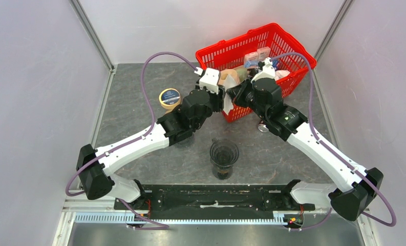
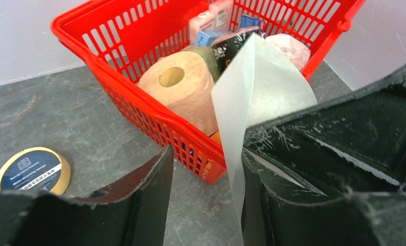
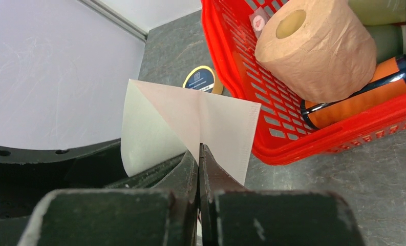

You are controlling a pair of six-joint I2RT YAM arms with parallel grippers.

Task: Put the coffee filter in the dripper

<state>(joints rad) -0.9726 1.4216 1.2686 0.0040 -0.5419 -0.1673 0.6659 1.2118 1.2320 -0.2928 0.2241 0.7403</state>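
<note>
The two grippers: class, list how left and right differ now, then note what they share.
The right gripper is shut on the coffee filter; the left gripper is open, with a gap between its fingers. The right gripper pinches the filter's edge; the left gripper only has the sheet beside one finger. Both are at the same filter, just outside the red basket.

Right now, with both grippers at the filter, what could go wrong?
1. The right gripper pinches the filter and the left gripper straddles it, jaws open; with both clamped, pulling apart could tear the paper.
2. The filter leans on one left finger, so closing may crease it.
3. The basket is close; its rim could snag the sheet on the way to the dripper.
</note>
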